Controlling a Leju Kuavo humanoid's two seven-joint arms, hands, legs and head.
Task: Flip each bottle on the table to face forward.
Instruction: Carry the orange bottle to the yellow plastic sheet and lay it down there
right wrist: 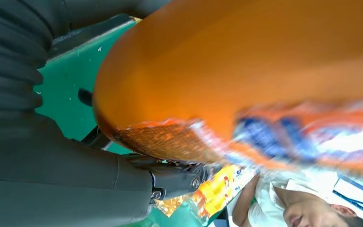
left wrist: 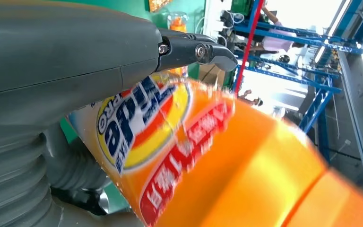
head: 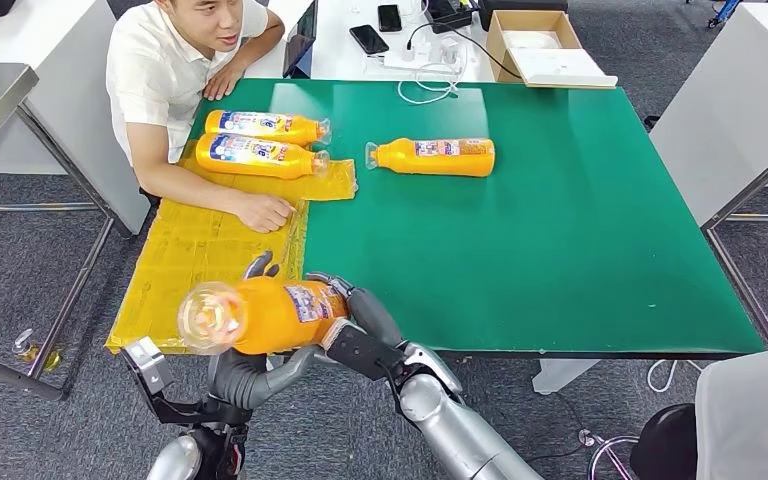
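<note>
Green counter (head: 560,250) carries three orange bottles lying flat, while both the left hand (head: 260,372) and right hand (head: 360,325) grip a fourth bottle (head: 275,315) above its near edge

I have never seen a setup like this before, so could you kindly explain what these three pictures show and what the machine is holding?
This is a humanoid robot with two silver arms, each ending in a robot hand. The wide picture is taken from its head, looking down at a green table. The other two come from cameras at its wrists, so they are turned and very close.

Both hands grip one orange bottle at the near edge of the table: the left robot hand from below, the right robot hand at its base end. The left wrist view shows that bottle's label up close.

Three more orange bottles lie on their sides: two on a yellow sheet, one on the bare green. A person sits at the far left corner, one hand on the sheet.
</note>
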